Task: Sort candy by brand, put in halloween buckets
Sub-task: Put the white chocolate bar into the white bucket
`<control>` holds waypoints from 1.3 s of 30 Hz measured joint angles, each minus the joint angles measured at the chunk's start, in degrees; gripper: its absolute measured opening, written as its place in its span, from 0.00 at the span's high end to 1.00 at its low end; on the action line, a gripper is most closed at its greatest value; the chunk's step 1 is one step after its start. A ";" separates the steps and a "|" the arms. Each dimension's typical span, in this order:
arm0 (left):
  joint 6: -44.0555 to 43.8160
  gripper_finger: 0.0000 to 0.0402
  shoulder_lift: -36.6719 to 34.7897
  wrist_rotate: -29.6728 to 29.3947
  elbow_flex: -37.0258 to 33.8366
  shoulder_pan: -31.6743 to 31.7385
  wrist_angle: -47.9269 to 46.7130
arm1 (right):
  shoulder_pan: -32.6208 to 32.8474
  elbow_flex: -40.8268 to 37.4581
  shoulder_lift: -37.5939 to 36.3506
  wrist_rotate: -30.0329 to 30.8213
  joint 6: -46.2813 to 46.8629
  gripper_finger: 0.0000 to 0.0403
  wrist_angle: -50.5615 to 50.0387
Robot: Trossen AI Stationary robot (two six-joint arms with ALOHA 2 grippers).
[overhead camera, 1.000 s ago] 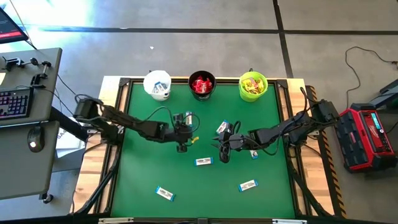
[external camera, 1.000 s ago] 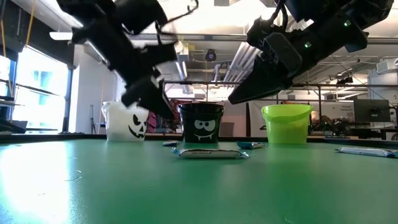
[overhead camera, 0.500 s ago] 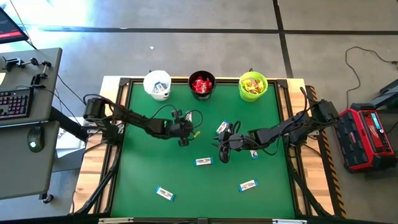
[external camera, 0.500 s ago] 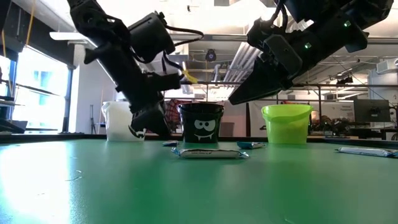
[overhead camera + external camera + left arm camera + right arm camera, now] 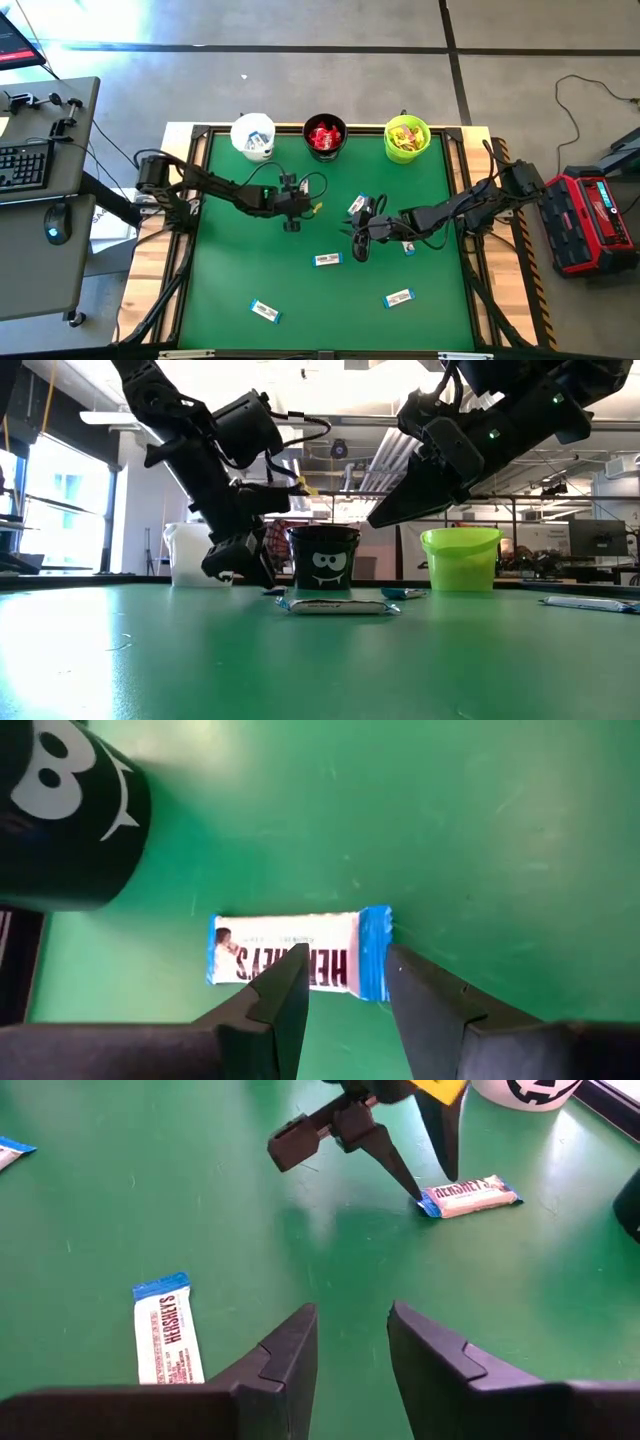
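Your green surface (image 5: 230, 280) carries three buckets along its far edge: the white bucket (image 5: 253, 135), the black bucket (image 5: 325, 137) with red candy in it, and the lime bucket (image 5: 407, 137) with yellow candy. Your left pincer (image 5: 292, 222) hangs released, fingers apart over a white-and-blue bar (image 5: 297, 958) lying near the black bucket. Your right pincer (image 5: 358, 243) waits mid-surface, fingers apart and grasping nothing. More bars (image 5: 327, 260) lie scattered toward the near edge.
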 joint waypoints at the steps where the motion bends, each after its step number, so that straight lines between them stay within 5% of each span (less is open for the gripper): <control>1: 0.67 0.68 0.06 0.10 0.00 0.12 -0.14 | 0.00 0.00 0.00 0.00 0.00 0.72 0.00; 23: 3.72 0.69 1.87 1.65 0.11 1.79 0.84 | -0.02 0.00 0.00 1.40 -0.03 0.72 -0.46; 32: 4.78 0.96 2.04 1.58 -0.02 2.91 0.98 | -0.02 0.00 -0.01 1.44 -0.02 0.72 -0.57; 39: 6.44 1.00 1.93 -0.05 0.36 2.56 1.35 | -0.02 0.00 0.00 1.44 -0.02 0.72 -0.58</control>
